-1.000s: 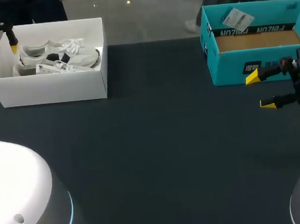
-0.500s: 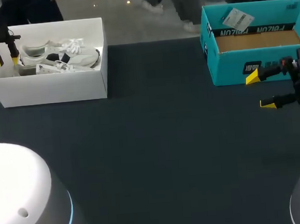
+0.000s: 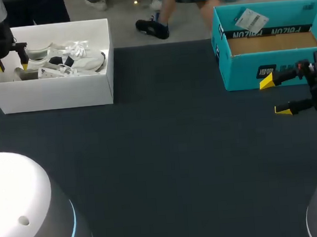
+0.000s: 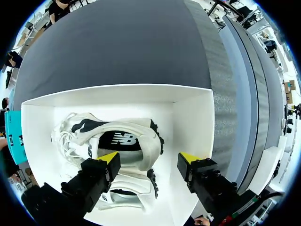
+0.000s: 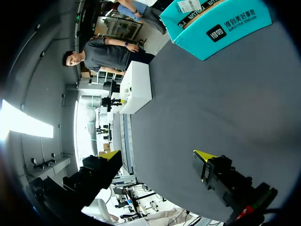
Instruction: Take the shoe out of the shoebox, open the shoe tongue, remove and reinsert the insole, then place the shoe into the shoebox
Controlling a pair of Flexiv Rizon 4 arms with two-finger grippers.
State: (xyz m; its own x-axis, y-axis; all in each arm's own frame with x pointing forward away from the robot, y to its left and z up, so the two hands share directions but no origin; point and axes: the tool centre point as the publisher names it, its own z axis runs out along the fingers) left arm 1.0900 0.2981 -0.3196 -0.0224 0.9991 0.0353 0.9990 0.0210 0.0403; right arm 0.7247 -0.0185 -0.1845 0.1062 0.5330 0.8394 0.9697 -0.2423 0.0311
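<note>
The left tool [image 3: 12, 67] hangs open over the heel end of the white shoe [image 3: 69, 61], which lies inside the white shoebox [image 3: 57, 93] at the far left of the tabletop [image 3: 166, 151]. The right tool [image 3: 273, 96] is open too, near the teal box [image 3: 242, 70].

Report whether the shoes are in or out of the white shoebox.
In. Both shoes lie on the floor of the shoebox, its walls around them; the open left gripper holds neither.
</note>
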